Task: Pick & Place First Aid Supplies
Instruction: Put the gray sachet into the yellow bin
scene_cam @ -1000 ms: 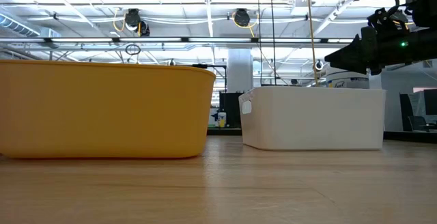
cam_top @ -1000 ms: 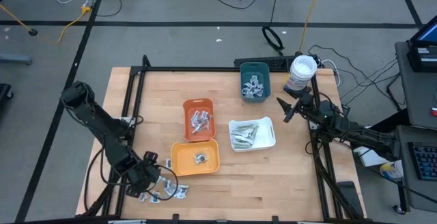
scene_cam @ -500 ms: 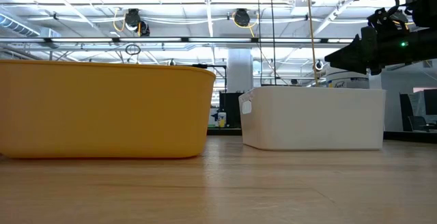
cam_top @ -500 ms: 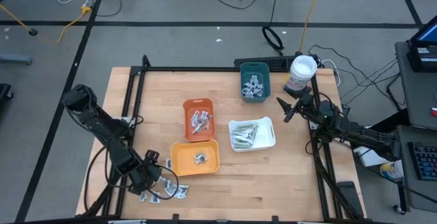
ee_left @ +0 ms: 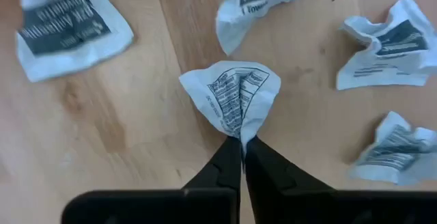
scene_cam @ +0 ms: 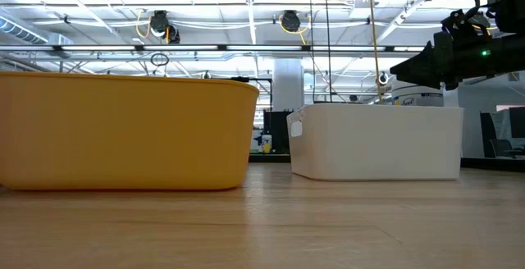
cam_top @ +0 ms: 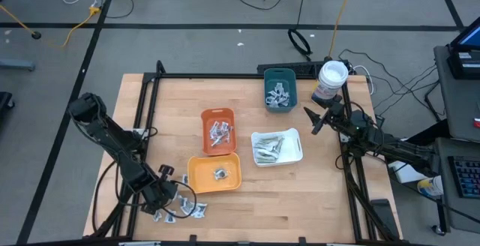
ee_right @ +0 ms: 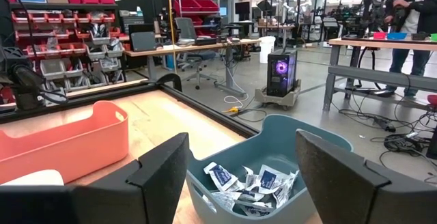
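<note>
White crumpled sachet (ee_left: 235, 95) is pinched in the left gripper (ee_left: 242, 145) jaws; next, lift it traywards. Right gripper (ee_right: 242, 166) jaws spread.

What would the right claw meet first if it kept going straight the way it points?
Most likely the teal tray holding packets: it sits directly ahead between the open right claw's fingers, though depth is hard to judge.

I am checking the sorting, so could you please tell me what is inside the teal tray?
The teal tray holds a heap of white sachets with blue marks. The right gripper hangs open beside it. The tray's floor is covered.
</note>
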### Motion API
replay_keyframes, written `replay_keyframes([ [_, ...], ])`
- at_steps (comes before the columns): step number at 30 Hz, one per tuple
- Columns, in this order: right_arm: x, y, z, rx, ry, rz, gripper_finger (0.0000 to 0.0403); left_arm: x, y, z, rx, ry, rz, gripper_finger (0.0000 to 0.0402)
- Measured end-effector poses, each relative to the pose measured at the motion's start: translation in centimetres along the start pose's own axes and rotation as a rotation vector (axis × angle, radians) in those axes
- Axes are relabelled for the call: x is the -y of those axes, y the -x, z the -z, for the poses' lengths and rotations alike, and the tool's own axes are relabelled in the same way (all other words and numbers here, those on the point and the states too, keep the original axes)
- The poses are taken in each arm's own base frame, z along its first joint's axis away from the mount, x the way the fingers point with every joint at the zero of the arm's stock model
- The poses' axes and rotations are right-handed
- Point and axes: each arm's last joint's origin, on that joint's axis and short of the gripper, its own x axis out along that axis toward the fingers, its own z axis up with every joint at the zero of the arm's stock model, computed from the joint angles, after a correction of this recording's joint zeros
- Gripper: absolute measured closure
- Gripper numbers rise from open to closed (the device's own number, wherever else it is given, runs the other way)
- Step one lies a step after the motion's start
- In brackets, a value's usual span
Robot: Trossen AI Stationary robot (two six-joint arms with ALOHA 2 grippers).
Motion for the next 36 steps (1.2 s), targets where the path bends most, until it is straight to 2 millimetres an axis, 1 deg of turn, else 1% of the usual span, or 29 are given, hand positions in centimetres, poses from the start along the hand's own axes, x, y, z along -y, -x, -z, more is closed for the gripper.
replay_keyframes([
  [3, 0.0, 0.0, 0.0, 0.000, 0.000, 0.000, 0.0140, 0.1, 0.5, 0.2, -0.008, 0.028, 0.034, 0.0395],
  [6, 0.0, 0.0, 0.0, 0.000, 0.000, 0.000, 0.0140, -0.1, 1.6, 0.5, -0.025, 0.065, 0.054, 0.0396],
  [15, 0.0, 0.0, 0.0, 0.000, 0.000, 0.000, 0.0140, -1.2, 6.0, 2.1, -0.124, 0.202, -0.028, 0.0399],
  [19, 0.0, 0.0, 0.0, 0.000, 0.000, 0.000, 0.0140, -1.5, 7.5, 2.6, -0.168, 0.261, -0.068, 0.0400],
  [22, 0.0, 0.0, 0.0, 0.000, 0.000, 0.000, 0.0140, -1.6, 8.5, 2.6, -0.200, 0.292, -0.093, 0.0400],
  [24, 0.0, 0.0, 0.0, 0.000, 0.000, 0.000, 0.0140, -1.7, 9.1, 2.0, -0.208, 0.318, -0.105, 0.0400],
  [27, 0.0, 0.0, 0.0, 0.000, 0.000, 0.000, 0.0140, -1.9, 9.8, 0.4, -0.226, 0.347, -0.111, 0.0400],
  [31, 0.0, 0.0, 0.0, 0.000, 0.000, 0.000, 0.0140, -2.8, 10.0, -2.9, -0.294, 0.416, -0.084, 0.0401],
  [36, 0.0, 0.0, 0.0, 0.000, 0.000, 0.000, 0.0140, -4.5, 10.2, -7.6, -0.322, 0.471, -0.078, 0.0401],
])
